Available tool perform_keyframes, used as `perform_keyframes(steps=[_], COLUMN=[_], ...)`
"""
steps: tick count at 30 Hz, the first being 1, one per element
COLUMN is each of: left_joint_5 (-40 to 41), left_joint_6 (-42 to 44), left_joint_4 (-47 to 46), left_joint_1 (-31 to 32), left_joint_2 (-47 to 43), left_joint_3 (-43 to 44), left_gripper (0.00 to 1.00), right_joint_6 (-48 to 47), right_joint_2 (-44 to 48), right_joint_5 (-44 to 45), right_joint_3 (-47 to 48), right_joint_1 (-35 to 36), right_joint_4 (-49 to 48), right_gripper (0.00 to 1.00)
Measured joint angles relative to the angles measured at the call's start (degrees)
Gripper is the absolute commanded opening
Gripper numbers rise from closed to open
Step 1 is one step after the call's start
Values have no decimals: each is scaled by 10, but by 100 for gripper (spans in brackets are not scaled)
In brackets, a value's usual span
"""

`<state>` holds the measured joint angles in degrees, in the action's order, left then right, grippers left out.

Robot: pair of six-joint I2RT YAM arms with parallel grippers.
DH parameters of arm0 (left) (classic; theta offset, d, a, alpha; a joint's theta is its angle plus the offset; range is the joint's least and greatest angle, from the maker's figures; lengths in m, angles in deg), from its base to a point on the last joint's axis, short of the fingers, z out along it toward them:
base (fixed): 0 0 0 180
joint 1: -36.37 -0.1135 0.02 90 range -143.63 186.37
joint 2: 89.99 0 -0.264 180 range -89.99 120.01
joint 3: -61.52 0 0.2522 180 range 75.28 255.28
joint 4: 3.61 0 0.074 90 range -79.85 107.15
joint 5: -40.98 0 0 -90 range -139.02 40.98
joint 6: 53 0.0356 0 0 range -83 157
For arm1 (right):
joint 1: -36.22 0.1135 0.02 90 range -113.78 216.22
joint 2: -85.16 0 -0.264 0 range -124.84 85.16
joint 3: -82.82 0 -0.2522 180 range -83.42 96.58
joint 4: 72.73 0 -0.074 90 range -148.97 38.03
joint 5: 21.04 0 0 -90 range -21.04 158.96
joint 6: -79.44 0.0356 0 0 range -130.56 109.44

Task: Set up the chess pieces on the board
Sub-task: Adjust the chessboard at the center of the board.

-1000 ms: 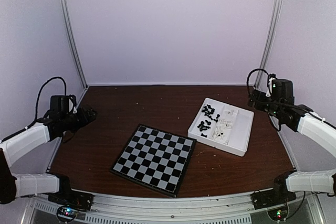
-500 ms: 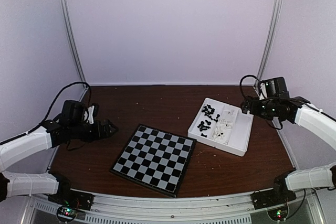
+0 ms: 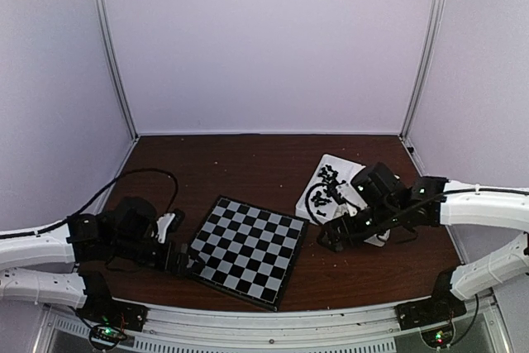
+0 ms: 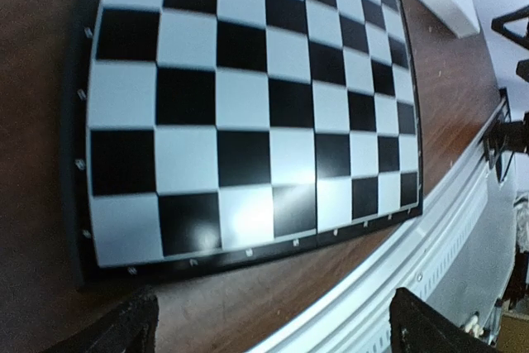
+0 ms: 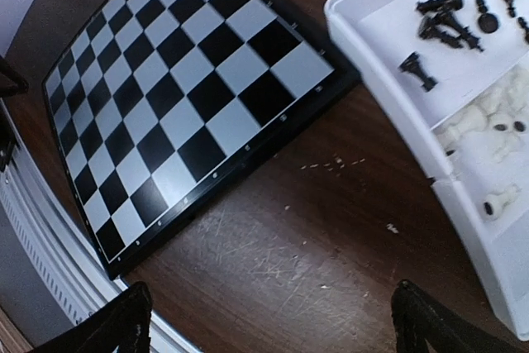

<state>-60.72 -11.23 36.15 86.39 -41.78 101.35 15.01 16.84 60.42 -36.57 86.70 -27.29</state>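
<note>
Here, scuffed brown tabletop (image 3: 248, 159), pale lilac walls (image 3: 264, 47), board (image 3: 244, 250) near front edge, left and right jaws spread apart.

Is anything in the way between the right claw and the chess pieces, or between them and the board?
Only the low white wall of the tray. The chess pieces lie inside it, uncovered; the open right gripper hangs over the table beside it. The board has nothing on it.

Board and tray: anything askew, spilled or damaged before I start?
The board lies at an angle on the table, not square to its near edge. The pieces lie jumbled in the tray, several tipped over; none spilled. Pale specks dot the table between board and tray. No damage shows.
</note>
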Motion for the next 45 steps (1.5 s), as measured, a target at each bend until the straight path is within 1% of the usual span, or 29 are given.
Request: perform_keyframes(steps=[3,5,7,10,15,20,23,25,26,31,35,38,40,45], left_joint_5=[17,28,34,41,47,58,66,66,64,52,37,17,9,7], left_joint_6=[-30,-48,-63,-79,-96,-129,-147,-153,-155,-144,-114,-97,-93,-86], left_joint_4=[9,7,2,-20,-85,-187,-229,-244,-252,-291,-297,-337,-370,-410], left_joint_1=[61,85,95,97,97,97,94,80,63,-51,-112,-139,-146,-148], left_joint_2=[0,1,4,15,42,62,63,68,73,109,186,262,297,341], left_joint_3=[-21,-36,-52,-77,-84,-108,-124,-126,-127,-121,-73,-33,-19,1], left_gripper=[97,97,97,97,98,98,98,98,98,98,97,98,98,98], right_joint_6=[11,17,19,19,20,23,23,23,23,23,28,33,34,27], right_joint_2=[-31,-57,-87,-128,-207,-249,-273,-287,-295,-339,-374,-385,-385,-370], right_joint_5=[-8,-13,-19,-26,-50,-64,-66,-66,-65,-66,-67,-66,-66,-63], right_joint_3=[-24,-35,-40,-40,-30,-1,19,35,43,91,130,141,142,148], right_joint_1=[43,59,73,85,91,92,93,92,91,69,42,24,14,5], right_joint_4=[-30,-46,-65,-99,-157,-209,-226,-230,-230,-240,-253,-265,-268,-257], right_gripper=[99,99,99,99,99,99,99,99,100,99,99,99,98,99])
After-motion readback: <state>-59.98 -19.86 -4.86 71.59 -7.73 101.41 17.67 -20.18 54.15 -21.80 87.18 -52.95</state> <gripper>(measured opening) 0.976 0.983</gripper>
